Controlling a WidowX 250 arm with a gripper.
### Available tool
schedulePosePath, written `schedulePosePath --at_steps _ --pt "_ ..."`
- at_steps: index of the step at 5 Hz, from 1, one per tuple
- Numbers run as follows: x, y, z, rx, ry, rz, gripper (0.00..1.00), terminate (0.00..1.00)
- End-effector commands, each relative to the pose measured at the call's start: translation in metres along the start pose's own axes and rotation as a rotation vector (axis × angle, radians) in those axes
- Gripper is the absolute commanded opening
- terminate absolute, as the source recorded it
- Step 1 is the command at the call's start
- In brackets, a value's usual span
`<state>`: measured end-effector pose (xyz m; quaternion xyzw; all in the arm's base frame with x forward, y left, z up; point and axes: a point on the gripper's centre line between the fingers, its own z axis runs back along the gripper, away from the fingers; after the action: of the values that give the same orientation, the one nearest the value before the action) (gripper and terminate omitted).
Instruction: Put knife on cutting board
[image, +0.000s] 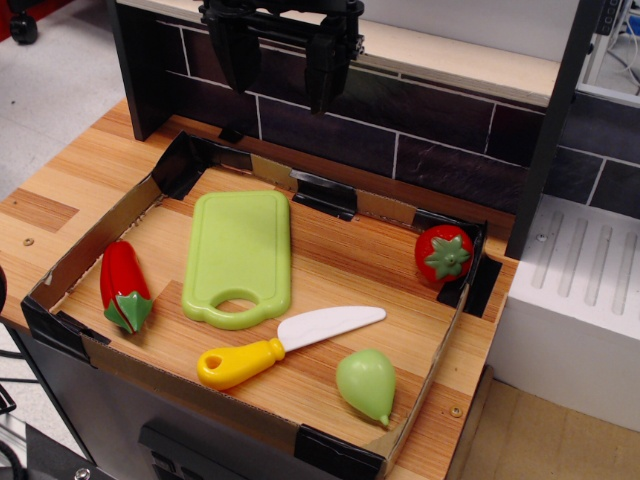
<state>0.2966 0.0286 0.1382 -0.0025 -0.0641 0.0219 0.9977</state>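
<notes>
Knife: lay on worktop, just below cutting board, off it. Hand: hung high above the board's far end, fingers spread, holding nothing.

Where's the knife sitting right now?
The knife lies flat on the tray floor near the front edge, just in front of the cutting board and left of the green pear, not yet on the board.
</notes>
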Motion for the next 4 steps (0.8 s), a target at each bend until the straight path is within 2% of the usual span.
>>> schedulePosePath --at_steps 1,2,3,4 --pt "0.000 0.000 0.000 0.000 0.000 0.000 1.00 0.00" --pt "-0.011 -0.004 0.004 -0.085 -0.107 -0.156 1.00 0.00" --pt "-0.029 -0.012 0.006 -0.214 -0.139 -0.330 1.00 0.00" --pt "-0.053 -0.012 0.000 -0.367 -0.108 -0.402 1.00 0.00"
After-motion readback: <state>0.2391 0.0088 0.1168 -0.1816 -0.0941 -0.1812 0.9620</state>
